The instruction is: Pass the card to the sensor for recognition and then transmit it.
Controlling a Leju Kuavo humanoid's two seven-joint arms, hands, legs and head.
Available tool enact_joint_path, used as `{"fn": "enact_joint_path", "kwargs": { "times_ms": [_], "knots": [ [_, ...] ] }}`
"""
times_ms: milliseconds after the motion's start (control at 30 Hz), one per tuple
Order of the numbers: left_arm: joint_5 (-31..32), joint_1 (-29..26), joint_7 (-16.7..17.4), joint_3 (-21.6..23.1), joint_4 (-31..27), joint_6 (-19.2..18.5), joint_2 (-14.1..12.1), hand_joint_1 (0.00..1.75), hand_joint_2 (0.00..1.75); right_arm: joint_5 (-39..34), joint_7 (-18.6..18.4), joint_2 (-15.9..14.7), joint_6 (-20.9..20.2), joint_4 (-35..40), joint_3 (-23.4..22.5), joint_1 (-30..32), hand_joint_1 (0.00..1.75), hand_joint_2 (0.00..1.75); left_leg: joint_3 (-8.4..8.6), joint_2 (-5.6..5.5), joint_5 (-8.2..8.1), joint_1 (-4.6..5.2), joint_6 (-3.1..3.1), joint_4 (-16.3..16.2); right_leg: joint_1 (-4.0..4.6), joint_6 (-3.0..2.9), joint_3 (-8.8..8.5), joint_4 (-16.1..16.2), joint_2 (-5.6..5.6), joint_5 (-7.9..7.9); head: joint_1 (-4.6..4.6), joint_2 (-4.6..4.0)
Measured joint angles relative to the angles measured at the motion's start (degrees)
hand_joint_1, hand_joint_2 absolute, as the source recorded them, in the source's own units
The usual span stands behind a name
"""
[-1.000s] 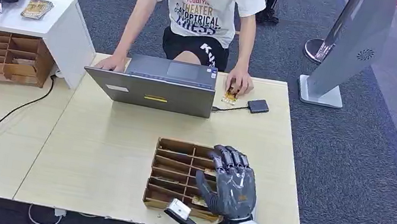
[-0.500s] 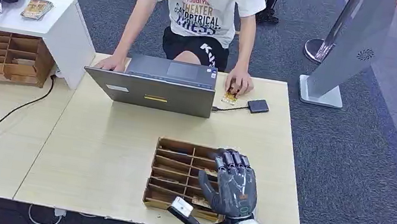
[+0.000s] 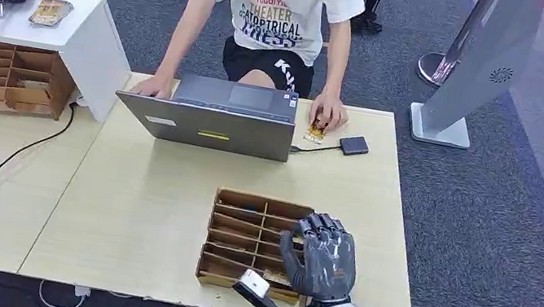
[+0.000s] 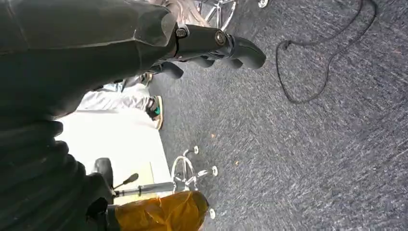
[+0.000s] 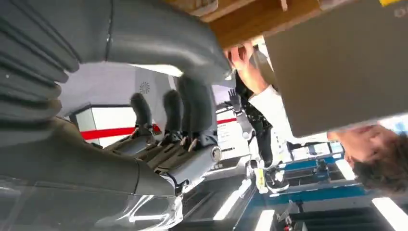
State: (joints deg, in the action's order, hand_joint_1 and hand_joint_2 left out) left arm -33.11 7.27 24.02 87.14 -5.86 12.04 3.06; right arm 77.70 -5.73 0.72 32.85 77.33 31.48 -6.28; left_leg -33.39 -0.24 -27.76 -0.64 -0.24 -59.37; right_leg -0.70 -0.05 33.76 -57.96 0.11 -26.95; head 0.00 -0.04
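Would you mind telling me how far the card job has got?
Early. Nothing looks done: the right hand holds no card, its fingers curling above the card box. In hand: reaching into the box for a card. Left: lifting one out, presenting it to the sensor beside the laptop, then passing it on.

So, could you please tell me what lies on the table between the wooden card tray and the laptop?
In the head view, nothing: bare pale tabletop runs from the wooden card tray, which the right hand hovers over, to the laptop.
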Motion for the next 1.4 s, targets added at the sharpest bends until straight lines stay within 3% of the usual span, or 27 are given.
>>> {"fn": "enact_joint_path", "kwargs": {
  "times_ms": [67, 167, 433, 1400],
  "knots": [
    [-0.2, 0.0, 0.0, 0.0, 0.0, 0.0, 0.0, 0.00, 1.75, -0.4, 0.3, -0.2, -0.3, 1.4, -0.5, 0.3, 1.10, 1.75, 0.01, 0.01, 0.00, 0.00, 0.00, 0.0, 0.00, 0.00, 0.00, 0.0, 0.01, 0.00, 0.00, 0.00],
    [-0.3, 0.0, 0.0, 0.0, 0.0, 0.0, 0.0, 0.00, 1.75, -0.6, 0.4, -0.4, -0.5, 2.4, -0.7, 0.7, 0.47, 1.75, 0.01, 0.01, 0.00, 0.00, 0.00, 0.0, 0.00, 0.00, 0.00, 0.0, 0.01, 0.00, 0.00, 0.00],
    [-0.4, 0.0, 0.0, 0.5, 0.0, 0.2, 0.0, 0.00, 1.75, -0.7, 0.4, -0.6, -1.2, 2.0, -1.6, 1.0, 0.73, 1.75, 0.01, 0.01, 0.00, 0.00, 0.00, 0.0, 0.00, 0.00, 0.00, 0.0, 0.01, 0.00, 0.00, 0.00],
    [-0.9, 0.0, -0.2, 0.9, 0.0, 0.4, 0.0, 0.00, 1.75, -0.8, 0.4, -0.7, -1.6, -0.2, -1.9, 1.0, 0.77, 1.75, 0.01, 0.01, 0.00, 0.00, 0.00, 0.0, 0.00, 0.00, 0.00, 0.0, 0.01, 0.00, 0.00, 0.00]
  ]
}}
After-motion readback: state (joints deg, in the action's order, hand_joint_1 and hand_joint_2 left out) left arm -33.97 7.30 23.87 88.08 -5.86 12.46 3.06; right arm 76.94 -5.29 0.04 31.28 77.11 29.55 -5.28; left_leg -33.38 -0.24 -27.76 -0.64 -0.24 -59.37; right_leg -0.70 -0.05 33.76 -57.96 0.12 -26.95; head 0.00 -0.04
